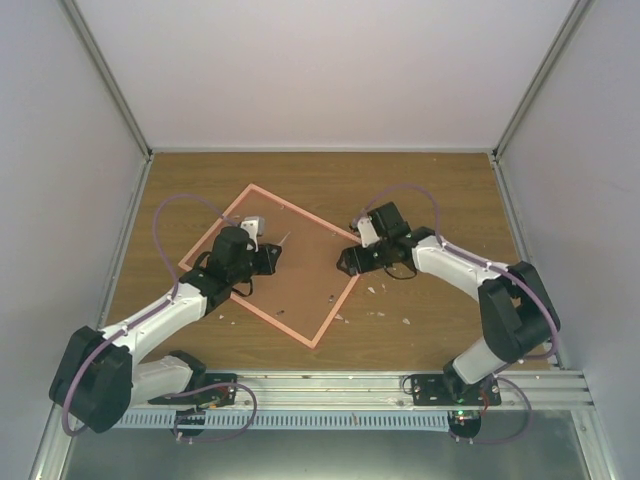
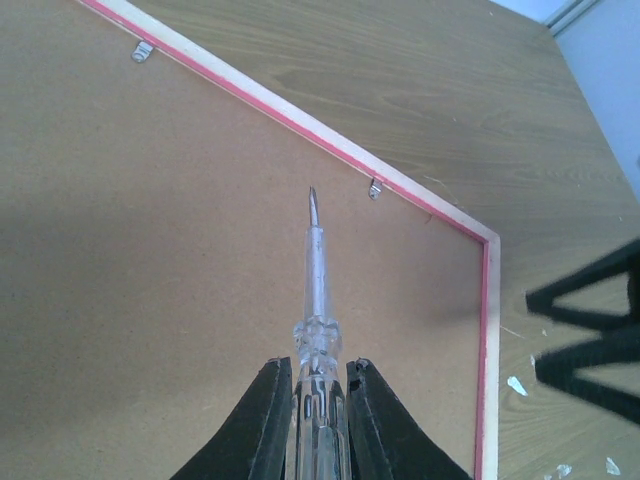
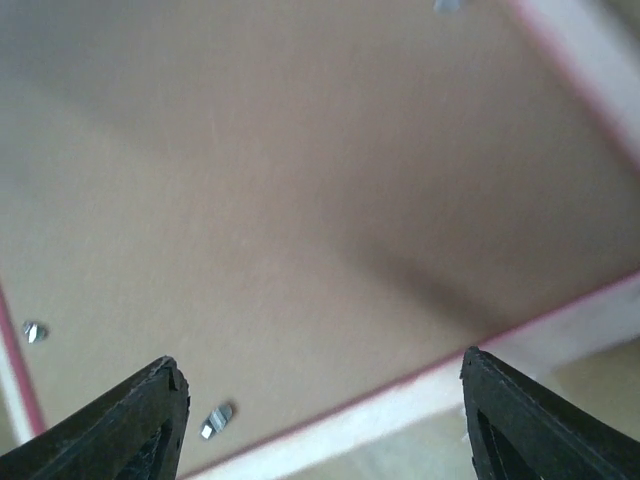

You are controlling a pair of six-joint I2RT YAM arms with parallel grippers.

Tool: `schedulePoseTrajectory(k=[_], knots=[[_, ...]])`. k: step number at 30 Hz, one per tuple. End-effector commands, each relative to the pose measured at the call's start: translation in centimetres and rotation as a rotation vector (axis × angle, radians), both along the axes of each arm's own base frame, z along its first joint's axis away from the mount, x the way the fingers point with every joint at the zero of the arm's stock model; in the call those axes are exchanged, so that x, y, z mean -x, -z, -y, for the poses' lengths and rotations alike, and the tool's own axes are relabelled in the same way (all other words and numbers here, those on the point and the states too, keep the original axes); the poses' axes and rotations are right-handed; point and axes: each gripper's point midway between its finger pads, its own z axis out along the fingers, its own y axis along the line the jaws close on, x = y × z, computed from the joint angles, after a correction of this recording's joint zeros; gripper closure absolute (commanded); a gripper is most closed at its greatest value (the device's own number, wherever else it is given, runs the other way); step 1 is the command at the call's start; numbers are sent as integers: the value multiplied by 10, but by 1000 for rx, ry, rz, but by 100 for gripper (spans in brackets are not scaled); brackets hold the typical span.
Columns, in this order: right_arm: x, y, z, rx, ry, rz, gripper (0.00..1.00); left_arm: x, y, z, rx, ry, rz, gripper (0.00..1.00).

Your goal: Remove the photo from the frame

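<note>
Frame (image 1: 336, 311) lies face down on the wooden table (image 1: 430, 200), brown backing (image 1: 300, 285) up, hiding the photo. Left gripper (image 2: 318, 370) clamps a clear-handled screwdriver (image 2: 316, 290), its tip in the air over the backing. Right gripper (image 3: 320, 360) hovers over the frame's edge, fingers spread wide.

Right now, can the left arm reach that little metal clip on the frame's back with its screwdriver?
Probably yes. The left gripper holds the screwdriver with its tip in the air, some way from the clip by the frame, and only bare backing board lies between. The right gripper sits open off to one side.
</note>
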Motion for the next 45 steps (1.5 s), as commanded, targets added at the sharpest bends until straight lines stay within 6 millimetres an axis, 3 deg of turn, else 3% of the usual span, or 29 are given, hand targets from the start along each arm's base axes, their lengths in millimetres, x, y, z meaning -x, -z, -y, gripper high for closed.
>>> schedulePoseTrajectory(k=[1,5,10,18,24,31,37,45], knots=[[-40,-7,13,166,-56,159,24,-9,-24,-2,12,-11,83,100],[-79,-7,12,192,-76,229,27,-6,-25,1,12,15,86,100],[-111,3,6,160,-109,232,31,-3,-30,2,8,41,108,100],[-130,35,3,132,-146,186,41,1,-24,8,12,87,92,100],[-141,46,-1,112,-155,174,51,1,-22,13,21,109,78,100],[-141,61,4,116,-143,142,66,1,-20,17,21,131,66,100],[-128,65,10,114,-112,119,78,2,-14,24,39,159,47,100],[-108,68,32,132,74,64,89,1,-7,41,63,218,12,100]])
